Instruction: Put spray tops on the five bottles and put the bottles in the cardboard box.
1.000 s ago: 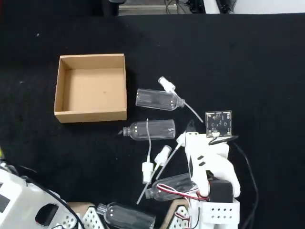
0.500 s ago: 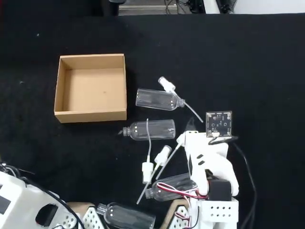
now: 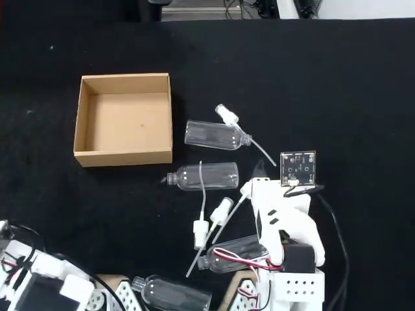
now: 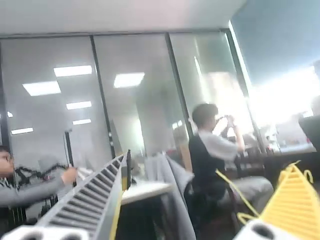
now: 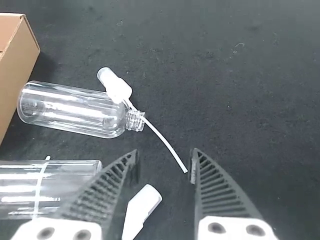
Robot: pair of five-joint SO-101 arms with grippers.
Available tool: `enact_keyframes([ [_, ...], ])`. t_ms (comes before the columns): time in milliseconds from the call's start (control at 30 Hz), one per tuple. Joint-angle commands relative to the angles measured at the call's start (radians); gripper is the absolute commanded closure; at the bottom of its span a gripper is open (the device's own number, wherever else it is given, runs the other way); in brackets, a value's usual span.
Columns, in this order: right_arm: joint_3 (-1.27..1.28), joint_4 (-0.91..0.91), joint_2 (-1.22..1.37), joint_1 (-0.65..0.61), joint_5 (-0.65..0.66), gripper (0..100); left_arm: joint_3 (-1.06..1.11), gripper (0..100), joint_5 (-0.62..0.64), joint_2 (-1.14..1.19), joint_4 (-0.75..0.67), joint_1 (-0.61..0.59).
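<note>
An open cardboard box point(image 3: 123, 120) sits at the left of the black table, and its corner point(image 5: 15, 60) also shows in the right wrist view. Clear bottles lie on their sides: one point(image 3: 216, 135) point(image 5: 75, 110) beside a white spray top point(image 3: 227, 115) point(image 5: 114, 85) whose thin tube crosses the bottle neck, a second point(image 3: 202, 176) point(image 5: 45, 187) just below, and two more point(image 3: 233, 253) point(image 3: 175, 295) near the front edge. Three further spray tops point(image 3: 221, 210) point(image 3: 201, 230) lie between them. My right gripper point(image 3: 259, 170) point(image 5: 164, 155) hovers open over the tube's end. My left gripper point(image 4: 207, 165) stands open, pointing up into the room.
A small square circuit board point(image 3: 297, 167) is mounted on the right arm's gripper. The left arm's base point(image 3: 39, 285) is at the front left corner. Cables run along the right arm's base point(image 3: 295, 285). Bare black cloth point(image 3: 311, 84) spreads across the back and right.
The left arm at the front left corner has risen and turned. The right arm and the bottles, tops and box have stayed put.
</note>
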Motion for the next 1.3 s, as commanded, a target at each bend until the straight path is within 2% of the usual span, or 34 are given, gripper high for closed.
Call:
enact_keyframes([
  [0, -0.004, -0.032, -0.097, -0.008, 0.002, 86.1, 0.008, 57, -0.006, -0.023, 0.209, 0.008],
  [100, -0.004, -0.032, -0.097, -0.008, 0.002, 86.1, 0.008, 57, -0.006, -0.021, 0.4, 0.022],
  [200, -0.004, -0.032, -0.097, -0.008, 0.0, 86.1, 0.008, 57, -0.006, -0.023, 0.445, 0.024],
  [400, -0.004, -0.032, -0.097, -0.008, 0.005, 86.1, 0.008, 57, -0.008, -0.043, 0.095, 0.021],
  [500, -0.004, -0.032, -0.097, -0.008, 0.005, 86.1, 0.008, 57, -0.008, -0.048, -0.035, 0.024],
  [700, -0.004, -0.032, -0.097, -0.008, 0.005, 86.1, 0.008, 57, -0.035, -0.126, -0.054, 0.015],
  [967, -0.004, -0.031, -0.096, -0.008, 0.005, 86.1, 0.013, 57, -0.043, -0.463, -0.051, 0.018],
  [1067, -0.004, -0.029, -0.096, -0.008, 0.005, 86.1, 0.015, 57, -0.044, -0.529, 0.084, 0.021],
  [1267, -0.004, -0.028, -0.096, -0.008, 0.005, 86.1, 0.016, 57, -0.048, -0.577, 0.591, 0.024],
])
